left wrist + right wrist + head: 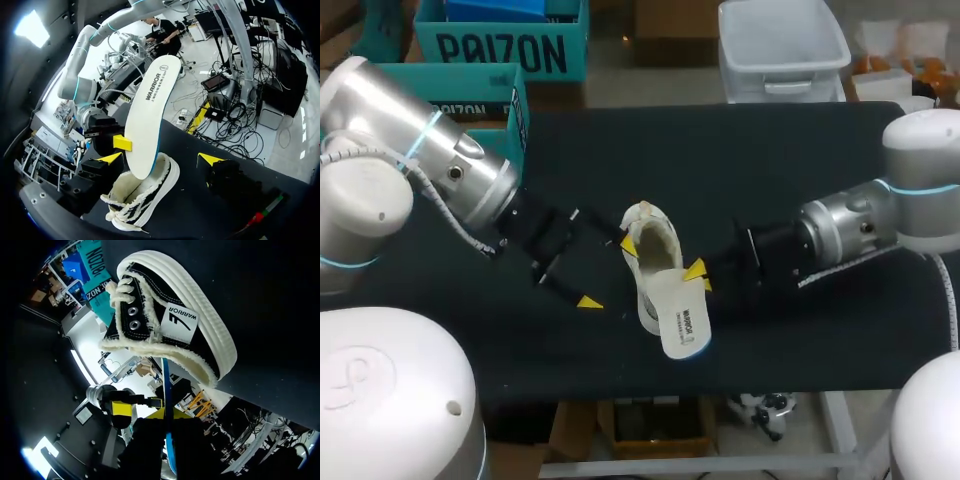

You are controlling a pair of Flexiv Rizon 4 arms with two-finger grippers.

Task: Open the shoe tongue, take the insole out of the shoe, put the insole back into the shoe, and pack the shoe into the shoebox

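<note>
Our right hand point(700, 277) pinches the insole point(687, 320) poking from the shoe point(653, 236), our left hand point(608, 272) spread wide alongside.

Your shoe point(648, 235) is a black canvas sneaker with a chunky white sole, frayed white trim and white laces. It's lying mid-tabletop, toe toward roughly 12 o'clock. The white, blue-edged insole point(685, 320) sticks out of its opening toward 5 o'clock, pinched in your right gripper point(700, 277). There's a teal box point(470, 100) off at 10 o'clock.
</note>
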